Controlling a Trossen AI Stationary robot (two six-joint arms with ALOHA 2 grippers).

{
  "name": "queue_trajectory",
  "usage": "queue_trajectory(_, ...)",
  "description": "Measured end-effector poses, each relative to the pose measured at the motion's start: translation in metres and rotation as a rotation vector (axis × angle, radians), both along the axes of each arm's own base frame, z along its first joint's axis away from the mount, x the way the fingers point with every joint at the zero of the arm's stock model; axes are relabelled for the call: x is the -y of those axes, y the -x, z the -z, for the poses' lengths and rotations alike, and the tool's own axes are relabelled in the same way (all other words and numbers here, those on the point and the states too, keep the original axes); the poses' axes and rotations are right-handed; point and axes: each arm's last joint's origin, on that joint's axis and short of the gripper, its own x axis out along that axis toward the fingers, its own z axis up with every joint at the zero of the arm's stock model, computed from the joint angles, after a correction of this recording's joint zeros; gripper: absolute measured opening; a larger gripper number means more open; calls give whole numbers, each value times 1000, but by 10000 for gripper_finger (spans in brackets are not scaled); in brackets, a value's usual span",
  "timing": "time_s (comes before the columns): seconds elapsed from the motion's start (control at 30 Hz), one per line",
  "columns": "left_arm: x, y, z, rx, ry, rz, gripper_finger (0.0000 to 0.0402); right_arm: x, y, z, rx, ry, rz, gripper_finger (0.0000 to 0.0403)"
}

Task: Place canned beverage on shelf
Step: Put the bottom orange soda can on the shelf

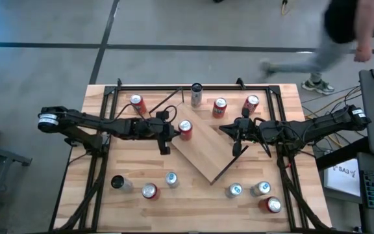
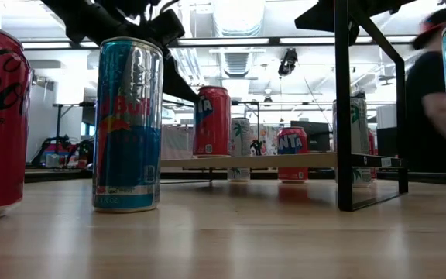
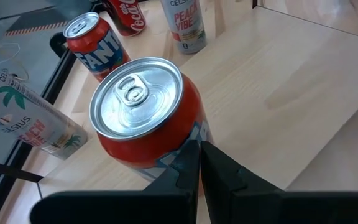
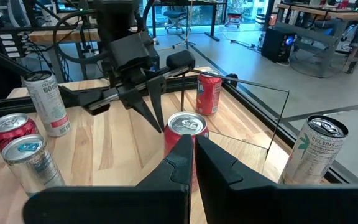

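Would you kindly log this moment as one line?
left gripper: shut, beside red can | red can: on shelf | right gripper: shut, over shelf

both arms reach inward from opposite sides, stretched nearly level and facing each other. the left tool [image 1: 165, 133] has its fingers pressed together, pointing right. the right tool [image 1: 237, 135] is likewise closed, pointing left.

A tall white can [image 3: 185, 25] reads "PEACH VIBE"; a pale can [image 4: 314, 152] reads "CELSIUS" (vertical lettering).
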Motion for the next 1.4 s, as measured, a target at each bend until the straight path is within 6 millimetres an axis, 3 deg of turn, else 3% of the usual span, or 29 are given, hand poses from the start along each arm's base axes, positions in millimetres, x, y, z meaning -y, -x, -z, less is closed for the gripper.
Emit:
queue_trajectory(0.63, 6, 5, 3, -62, 38, 68, 0, 0, 0, 0, -1, 1, -1, 9)
queue_trajectory(1.4, 5, -7, 10, -18, 31, 58, 0, 0, 0, 0, -1, 4, -2, 9)
